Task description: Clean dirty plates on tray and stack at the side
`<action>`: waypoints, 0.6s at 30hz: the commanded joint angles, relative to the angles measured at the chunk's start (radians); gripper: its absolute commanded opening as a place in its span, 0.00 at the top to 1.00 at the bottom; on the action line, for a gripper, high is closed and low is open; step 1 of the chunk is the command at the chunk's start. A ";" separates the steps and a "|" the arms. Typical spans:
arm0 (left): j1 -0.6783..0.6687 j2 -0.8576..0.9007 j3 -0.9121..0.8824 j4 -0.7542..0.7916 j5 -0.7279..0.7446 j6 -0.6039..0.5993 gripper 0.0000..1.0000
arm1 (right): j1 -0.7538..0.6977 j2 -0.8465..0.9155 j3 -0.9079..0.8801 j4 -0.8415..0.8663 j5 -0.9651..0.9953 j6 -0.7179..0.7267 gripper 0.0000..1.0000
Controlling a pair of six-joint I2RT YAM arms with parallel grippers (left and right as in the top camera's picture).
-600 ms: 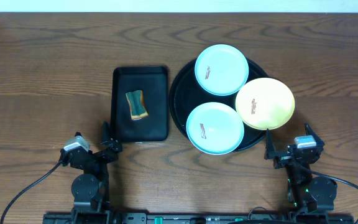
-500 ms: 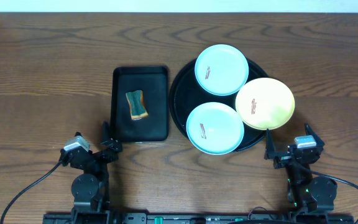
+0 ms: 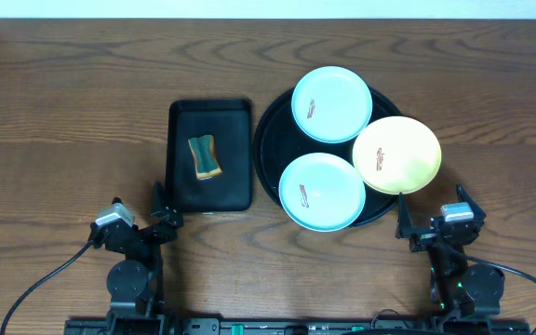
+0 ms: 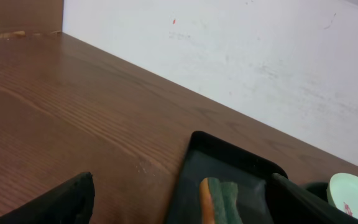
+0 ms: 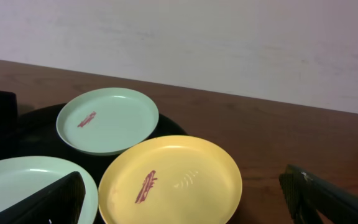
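Note:
Three small plates lie on the round black tray (image 3: 270, 149): a light blue plate (image 3: 331, 103) at the back, a second light blue plate (image 3: 322, 192) at the front, and a pale yellow plate (image 3: 396, 154) at the right, overhanging the rim. Each bears a reddish-brown smear. My left gripper (image 3: 164, 208) is open and empty near the table's front, just before the rectangular tray. My right gripper (image 3: 431, 216) is open and empty, just in front of the yellow plate (image 5: 169, 180). The right wrist view also shows the back blue plate (image 5: 107, 119).
A smaller rectangular black tray (image 3: 182, 181) left of the round tray holds a green and orange sponge (image 3: 204, 156), which also shows in the left wrist view (image 4: 219, 199). A white wall runs behind the table's far edge. Black cables trail from both wrists.

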 commanded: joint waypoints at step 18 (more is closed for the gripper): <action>0.004 0.000 -0.020 -0.010 0.205 -0.002 0.12 | -0.011 -0.003 -0.001 0.086 -0.061 0.032 0.01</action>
